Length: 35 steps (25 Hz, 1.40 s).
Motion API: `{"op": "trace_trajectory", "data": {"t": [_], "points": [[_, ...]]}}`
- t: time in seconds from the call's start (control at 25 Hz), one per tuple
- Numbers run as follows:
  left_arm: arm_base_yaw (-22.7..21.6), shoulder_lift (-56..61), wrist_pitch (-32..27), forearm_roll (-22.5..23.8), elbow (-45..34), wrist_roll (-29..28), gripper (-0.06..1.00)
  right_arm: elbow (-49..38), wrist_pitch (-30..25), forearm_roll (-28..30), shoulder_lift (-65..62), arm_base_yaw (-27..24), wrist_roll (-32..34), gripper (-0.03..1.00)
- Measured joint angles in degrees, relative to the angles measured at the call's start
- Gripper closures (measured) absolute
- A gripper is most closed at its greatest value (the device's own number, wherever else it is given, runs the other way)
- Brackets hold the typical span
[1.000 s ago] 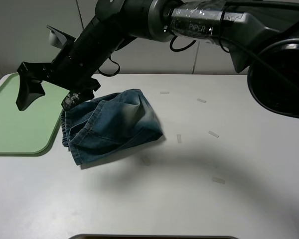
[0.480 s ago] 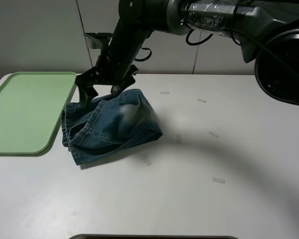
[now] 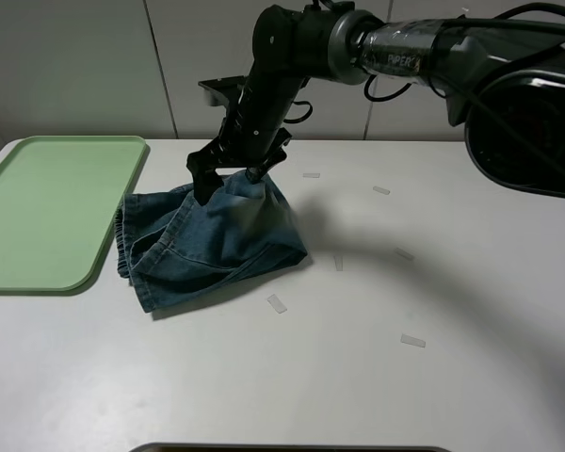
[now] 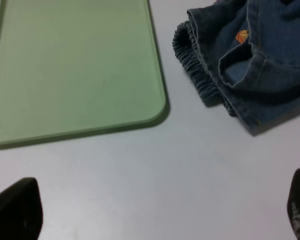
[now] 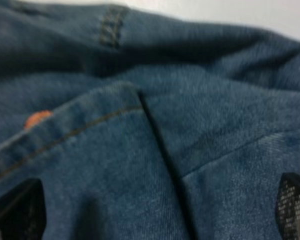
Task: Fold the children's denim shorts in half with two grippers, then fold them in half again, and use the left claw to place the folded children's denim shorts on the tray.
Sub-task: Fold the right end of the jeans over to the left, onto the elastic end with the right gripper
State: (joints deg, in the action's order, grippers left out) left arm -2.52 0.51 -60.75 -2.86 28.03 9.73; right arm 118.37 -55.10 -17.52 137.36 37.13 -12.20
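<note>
The children's denim shorts lie bunched and folded on the white table, just right of the pale-green tray. My right gripper reaches across the middle and hangs open right at the shorts' far edge, one finger on each side of a raised fold. In the right wrist view denim fills the frame between the spread fingertips. The left wrist view shows the tray, the shorts' elastic waistband and an orange patch, with my left gripper open over bare table. The left arm is out of the exterior view.
Several small white tape strips lie on the table, one near the shorts' front and one further right. A dark edge shows at the table's front. A grey wall stands behind.
My right gripper has swung right from over the tray's edge and dropped onto the far edge of the shorts. The shorts have barely shifted.
</note>
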Motion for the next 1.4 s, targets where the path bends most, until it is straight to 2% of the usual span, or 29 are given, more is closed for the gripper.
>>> {"op": "trace_trajectory", "data": {"t": [0.48, 0.56, 0.6, 0.68, 1.32, 1.4], "points": [[0.0, 0.0, 0.0, 0.0, 0.0, 0.0, -0.03, 0.0, -0.9, -3.5, 0.6, 0.0, -0.2, 0.28], [0.0, 0.0, 0.0, 0.0, 0.0, 0.0, -0.03, 0.0, -0.9, -3.5, 0.6, 0.1, -0.2, 0.4], [0.0, 0.0, 0.0, 0.0, 0.0, 0.0, -0.03, 0.0, -1.0, -3.7, 0.6, 0.1, -0.2, 0.49], [0.0, 0.0, 0.0, 0.0, 0.0, 0.0, -0.03, 0.0, -1.0, -3.7, 0.6, 0.2, -0.2, 0.53], [0.0, 0.0, 0.0, 0.0, 0.0, 0.0, -0.03, 0.0, -1.9, -3.8, 3.0, 0.2, -0.2, 0.56], [0.0, 0.0, 0.0, 0.0, 0.0, 0.0, -0.03, 0.0, -1.9, -3.8, 3.0, 0.2, -0.2, 0.63]]}}
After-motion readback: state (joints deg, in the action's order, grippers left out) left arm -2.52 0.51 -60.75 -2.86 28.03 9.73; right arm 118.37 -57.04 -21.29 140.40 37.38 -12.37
